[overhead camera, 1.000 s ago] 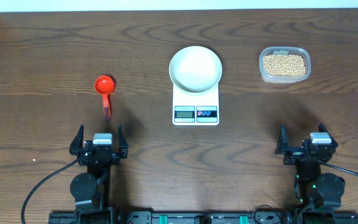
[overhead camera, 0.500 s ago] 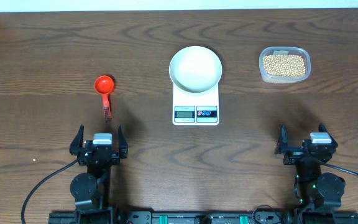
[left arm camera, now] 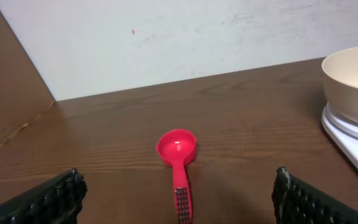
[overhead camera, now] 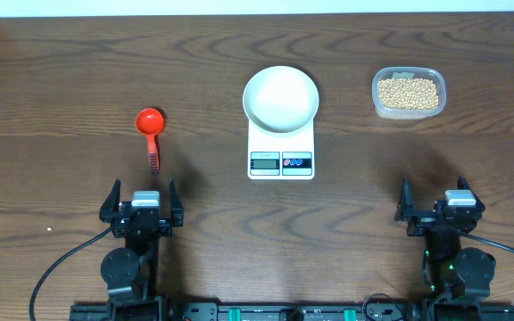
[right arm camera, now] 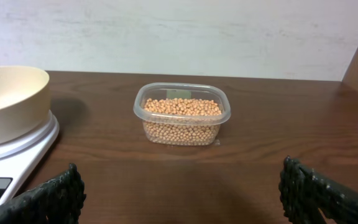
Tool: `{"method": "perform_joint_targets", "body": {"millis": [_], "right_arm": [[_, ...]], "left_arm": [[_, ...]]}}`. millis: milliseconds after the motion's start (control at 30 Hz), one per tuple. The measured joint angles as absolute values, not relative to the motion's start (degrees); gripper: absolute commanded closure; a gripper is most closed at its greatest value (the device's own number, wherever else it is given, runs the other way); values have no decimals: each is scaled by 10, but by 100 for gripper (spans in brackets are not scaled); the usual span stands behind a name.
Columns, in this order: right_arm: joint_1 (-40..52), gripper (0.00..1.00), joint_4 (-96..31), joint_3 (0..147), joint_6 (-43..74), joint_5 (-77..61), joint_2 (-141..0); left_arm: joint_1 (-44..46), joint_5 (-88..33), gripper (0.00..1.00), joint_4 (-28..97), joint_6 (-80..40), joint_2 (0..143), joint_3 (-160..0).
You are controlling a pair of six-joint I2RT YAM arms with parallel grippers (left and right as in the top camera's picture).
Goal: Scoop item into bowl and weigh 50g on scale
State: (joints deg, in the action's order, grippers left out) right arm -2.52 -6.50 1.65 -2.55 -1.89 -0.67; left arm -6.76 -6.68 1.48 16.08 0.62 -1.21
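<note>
Nothing has been moved since the earlier overhead frame, honestly: every object and both arms are found in the same spots. So no progress is made on the task yet, and it can be judged as sitting right at the start.

The left gripper (overhead camera: 142, 194) is parked at the near edge of the tabletop (overhead camera: 61, 89), with its jaws spread wide and nothing held between them. The right gripper (overhead camera: 437, 198) is parked the same way on the other side, jaws released and empty too.

The beans (overhead camera: 407, 92) are all kept in the clear plastic tub (overhead camera: 377, 107), which is set at the far right, straight ahead of the right gripper and well apart from it. The white bowl (overhead camera: 280, 96) is seated on the scale (overhead camera: 281, 147) in the middle, and it looks empty. The scale's display is seen but can't be read at this size. A red scoop (overhead camera: 151, 122) is laid flat on the left, cup end pointed away and handle pointed back toward the left gripper, lined up neatly between the jaws in the left wrist view.

Since nothing is scooped yet, the likely next step is that the scoop handle gets picked up by the left arm. A low, thin handle lying flat is probably going to be the fiddly part.
</note>
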Motion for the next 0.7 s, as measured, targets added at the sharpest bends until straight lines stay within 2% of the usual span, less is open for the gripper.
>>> {"method": "perform_joint_targets", "body": {"millis": [333, 700], "right_arm": [[-25, 1, -65, 17, -25, -19, -7], [-25, 1, -65, 17, -25, -19, -7]], "left_arm": [[-68, -58, 2, 29, 152, 37, -25], [-68, -57, 2, -69, 135, 259, -112]]}}
